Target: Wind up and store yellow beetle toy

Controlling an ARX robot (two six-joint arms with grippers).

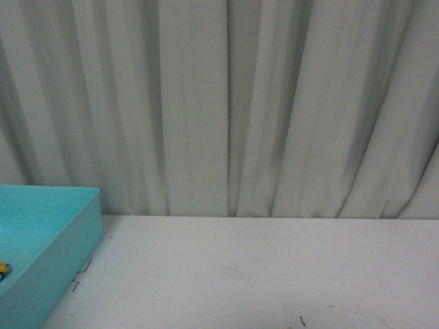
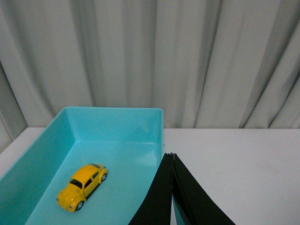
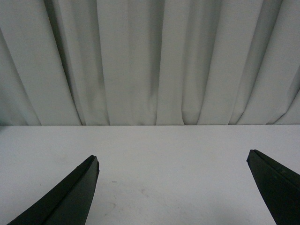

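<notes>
Pinched left end effector (image 2: pixel 171 157) near bin (image 2: pixel 112 109) rim.

A turquoise bin (image 2: pixel 117 125) sits open-topped on the white table (image 3: pixel 168 140), just to one side of the left gripper (image 2: pixel 171 155) and reaching ahead of it, with its nearer side wall passing right behind the gripper's tips. The tabletop spreads bare beneath and ahead of the right gripper (image 3: pixel 172 157), lightly scuffed, with a few small dark marks (image 1: pixel 81 274) close to the bin's corner. Beyond both grippers, at the table's far edge, a pale grey pleated curtain (image 1: pixel 226 103) hangs in long folds across the whole background.
</notes>
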